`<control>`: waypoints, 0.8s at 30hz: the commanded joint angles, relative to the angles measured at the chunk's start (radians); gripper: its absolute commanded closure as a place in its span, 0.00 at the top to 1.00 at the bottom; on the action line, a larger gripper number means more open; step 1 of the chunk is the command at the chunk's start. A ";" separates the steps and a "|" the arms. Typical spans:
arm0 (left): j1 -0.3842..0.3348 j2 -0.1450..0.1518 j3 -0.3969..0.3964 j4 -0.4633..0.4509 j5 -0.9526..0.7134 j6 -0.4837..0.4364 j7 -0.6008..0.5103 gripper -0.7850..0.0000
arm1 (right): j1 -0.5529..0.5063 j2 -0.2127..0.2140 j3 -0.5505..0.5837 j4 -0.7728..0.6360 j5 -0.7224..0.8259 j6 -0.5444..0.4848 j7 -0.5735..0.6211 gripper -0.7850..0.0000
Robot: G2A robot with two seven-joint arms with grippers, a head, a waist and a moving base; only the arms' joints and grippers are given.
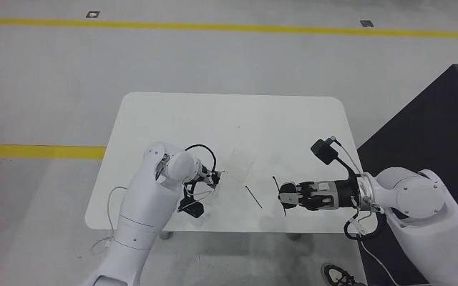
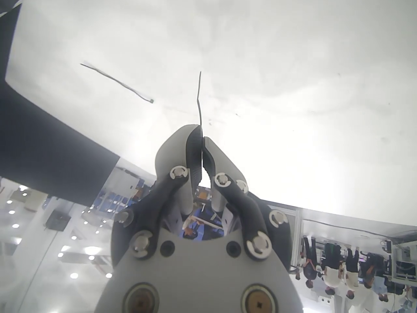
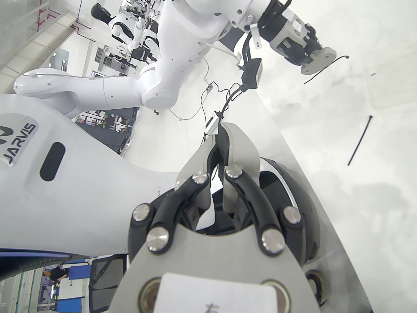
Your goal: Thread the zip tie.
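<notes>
White table (image 1: 215, 114) carries a spare tie (image 2: 117, 82) lying loose; left gripper (image 2: 200, 131) is clamped on the zip tie (image 2: 198, 99), strap jutting clear above the surface, likely for feeding, while right gripper (image 3: 221, 128) sits closed on another zip tie.

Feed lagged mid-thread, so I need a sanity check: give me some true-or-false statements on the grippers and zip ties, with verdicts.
The left gripper is shut on a zip tie. True.
A loose zip tie lies on the white table between the two grippers. True.
The loose zip tie is looped closed. False: it lies as an open strip.
The right gripper is wide open. False: it is shut, apparently with a second zip tie in its grip.
</notes>
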 commanded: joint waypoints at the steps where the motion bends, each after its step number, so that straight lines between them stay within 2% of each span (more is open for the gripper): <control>1: 0.000 0.000 0.000 0.001 -0.001 0.002 0.001 0.00 | 0.000 0.000 0.000 0.000 0.000 0.000 0.000 0.00; 9: 0.003 0.000 0.002 0.001 0.007 0.000 -0.008 0.00 | 0.000 0.000 0.000 0.000 0.000 0.000 0.000 0.00; 11: 0.018 0.004 0.020 -0.031 0.159 -0.048 -0.113 0.00 | 0.000 0.000 0.000 0.000 0.000 0.000 0.000 0.00; 13: 0.048 0.006 0.049 -0.099 0.311 -0.104 -0.243 0.00 | 0.000 0.000 0.000 0.000 0.000 0.000 0.000 0.00; 18: 0.179 0.023 0.088 -0.277 0.655 -0.156 -0.536 0.00 | 0.000 0.000 0.000 0.000 0.000 0.000 0.000 0.00; 22: 0.269 0.033 0.091 -0.360 0.860 -0.214 -0.708 0.00 | 0.000 0.000 0.000 0.000 0.000 0.000 0.000 0.00; 24: 0.311 0.035 0.093 -0.388 0.899 -0.244 -0.784 0.00 | 0.000 0.000 0.000 0.000 0.000 0.000 0.000 0.00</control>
